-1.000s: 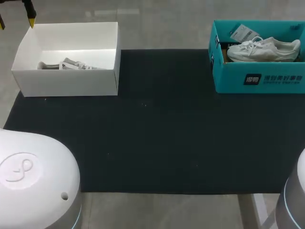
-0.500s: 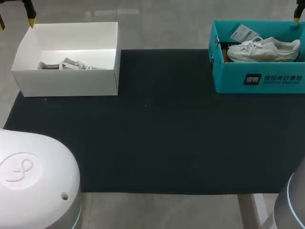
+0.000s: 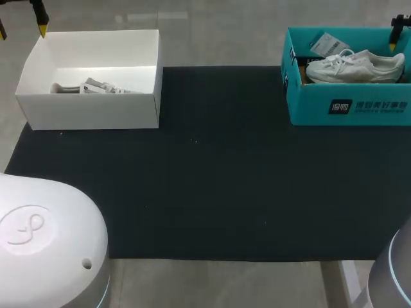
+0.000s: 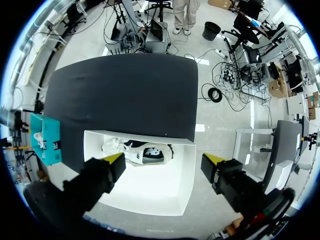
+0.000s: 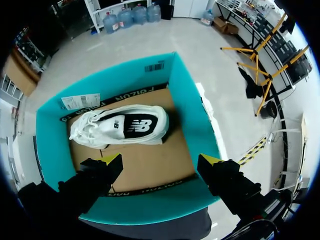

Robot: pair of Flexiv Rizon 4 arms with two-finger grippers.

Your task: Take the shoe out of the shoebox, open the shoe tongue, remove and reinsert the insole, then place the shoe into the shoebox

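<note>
A white shoe (image 3: 354, 67) sits upright in the teal shoebox (image 3: 347, 102) at the back right. My right gripper (image 5: 160, 161) hangs open above that box, and the shoe (image 5: 122, 127) lies ahead of its fingers on the cardboard floor; one yellow fingertip (image 3: 393, 45) shows over the box's right end. At the back left a white box (image 3: 90, 109) holds another pale shoe (image 3: 96, 86). My left gripper (image 4: 164, 161) hovers open high over it, with that shoe (image 4: 140, 152) below. One of its fingertips (image 3: 42, 29) shows at the box's far left corner.
A black mat (image 3: 212, 179) covers the table between the two boxes. A paper tag (image 5: 80, 101) lies in the teal shoebox (image 5: 190, 110) beside the shoe's toe. The white bases of both arms fill the front corners in the head view.
My right gripper's yellow tip has come into the head view at the top right and moved down over the teal shoebox. The left gripper has stayed put.
</note>
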